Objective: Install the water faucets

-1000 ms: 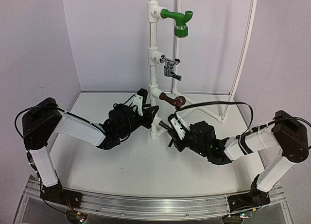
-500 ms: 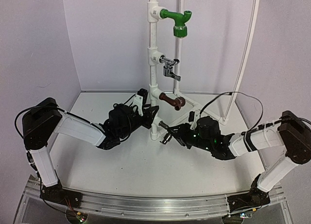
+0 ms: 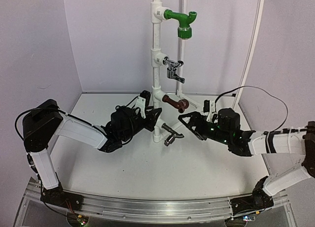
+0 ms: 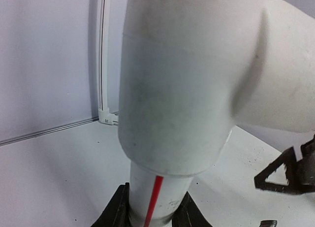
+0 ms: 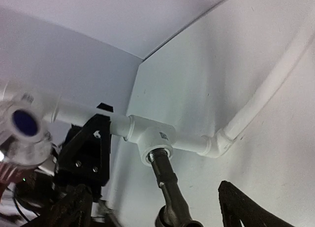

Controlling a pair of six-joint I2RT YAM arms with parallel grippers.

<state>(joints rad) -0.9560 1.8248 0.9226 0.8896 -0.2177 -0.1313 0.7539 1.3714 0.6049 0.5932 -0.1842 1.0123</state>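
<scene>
A white pipe stand (image 3: pixel 156 64) carries a green water faucet (image 3: pixel 181 21), a silver one (image 3: pixel 172 68) and a brown one (image 3: pixel 174 102). The dark grey faucet (image 3: pixel 170 133) sticks out of the lowest tee fitting (image 3: pixel 158 130); its thread sits in that fitting (image 5: pixel 152 138), with the faucet body (image 5: pixel 171 185) free. My right gripper (image 3: pixel 188 124) stands open just right of it, fingers (image 5: pixel 243 207) apart on either side and touching nothing. My left gripper (image 3: pixel 151 116) is shut on the pipe (image 4: pixel 152 202) below a fitting (image 4: pixel 182 89).
The stand's slanted foot pipe (image 3: pixel 211 113) runs back and right along the table to a white pipe lying across it. Walls close in at the back and left. A cable (image 3: pixel 256 91) loops above my right arm.
My right gripper has opened, let go of the dark grey faucet and drawn back to the right. The faucet stays in the lowest fitting. The left arm has not moved.
</scene>
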